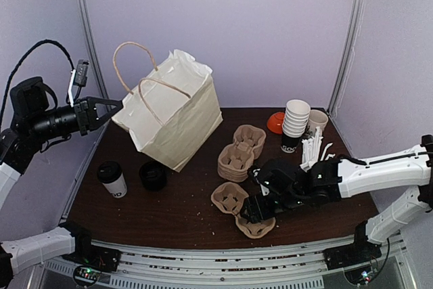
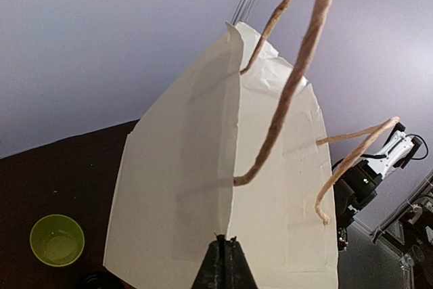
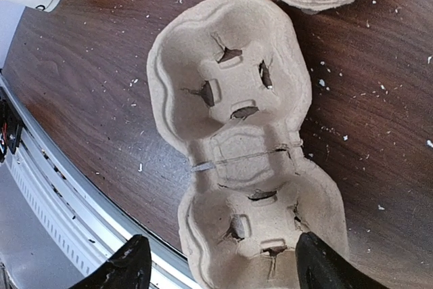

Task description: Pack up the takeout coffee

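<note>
Pinching the side fold of the white paper bag (image 1: 172, 109) with the left hand (image 1: 114, 107), with both fingers pressed together on the paper in the left wrist view. Probably done to steady the bag, tilted and mouth-up, with the twine handles (image 2: 296, 76) hanging free, ready for loading. Raised well off the table (image 1: 183, 211), so gripping high on the bag rather than at its base.

Hovering over a two-cup pulp carrier (image 3: 230, 99) with the right hand (image 1: 259, 209), spread wide, with one fingertip (image 3: 128, 269) off each side of the carrier's near cell and nothing pinched yet. Seemingly lined up to clamp that cell's walls, on the guess of a drink needing a carrier before bagging. Lying flat under the hand, cells up, apart from the stack of carriers (image 1: 237, 157) just beyond it.

Standing upright on the table: the takeout coffee (image 1: 112, 179), a white cup with a black lid, untouched. Below the left hand and back toward that arm's base, well apart from the fingers. Far off to the left of the right hand, past the black stack of lids (image 1: 153, 175) just beside the cup. Glimpsed only as a white sliver in the far left corner of the right wrist view. Not yet in the carrier nor in the bag; early in the task, by the look of it.
</note>
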